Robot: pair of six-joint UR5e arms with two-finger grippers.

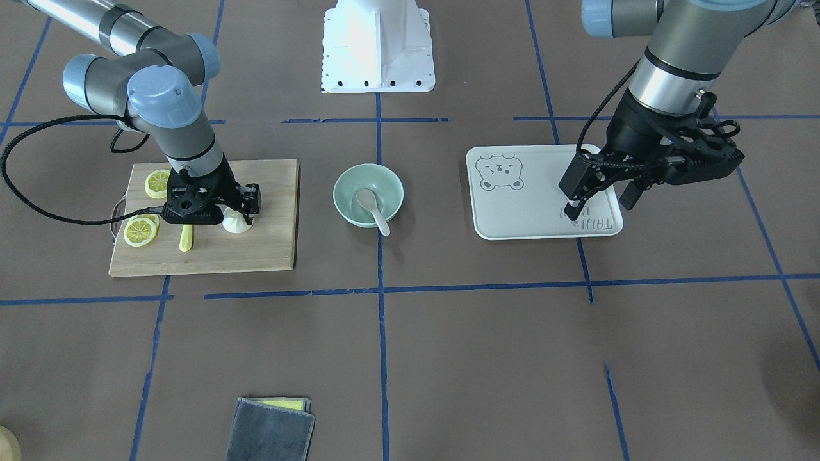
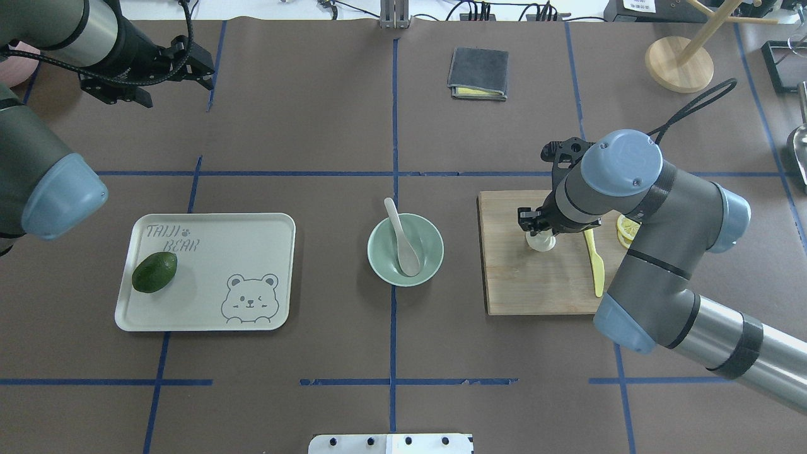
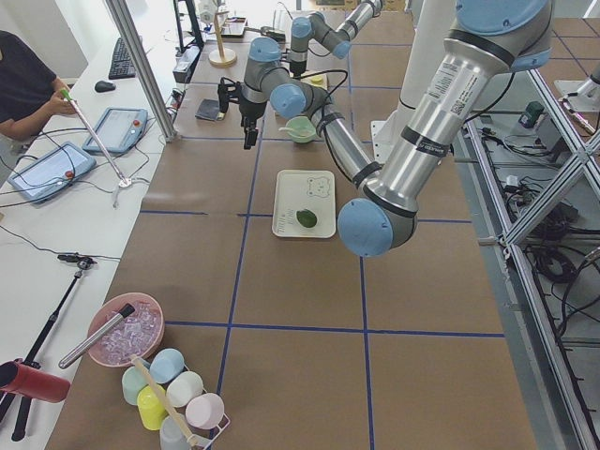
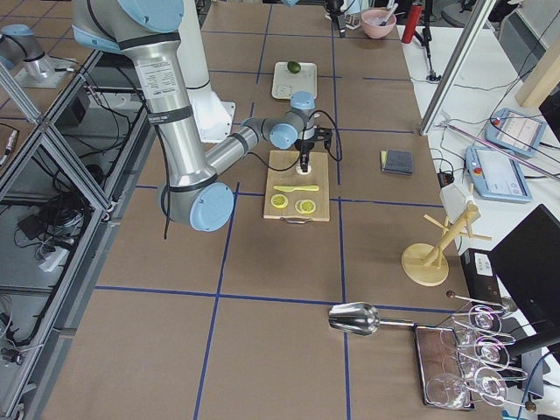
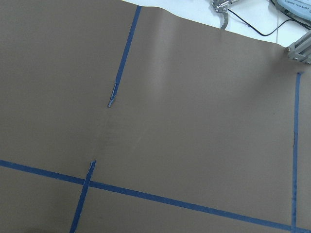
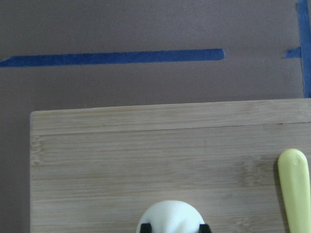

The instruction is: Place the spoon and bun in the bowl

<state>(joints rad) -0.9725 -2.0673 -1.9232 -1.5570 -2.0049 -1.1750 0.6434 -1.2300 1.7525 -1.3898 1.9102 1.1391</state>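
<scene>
The rectangular wooden cutting board [image 2: 536, 284] lies at 3 o'clock from the round pale mint-green bowl [image 2: 435, 252] in the overhead view. Your left gripper [image 1: 599, 203] hangs idle toward 10 o'clock, fingers apart. Your right gripper [image 6: 174, 227] is down over the board. The cream soup spoon [image 2: 399, 236] already lies in the bowl. The small white pleated bun [image 6: 170, 213] sits on the board, with the black fingertips [image 6: 146, 227] closing on its flanks. You're at the bun pick, I judge. Next, lift clear, carry toward 9 o'clock, and release beside the scoop.
</scene>
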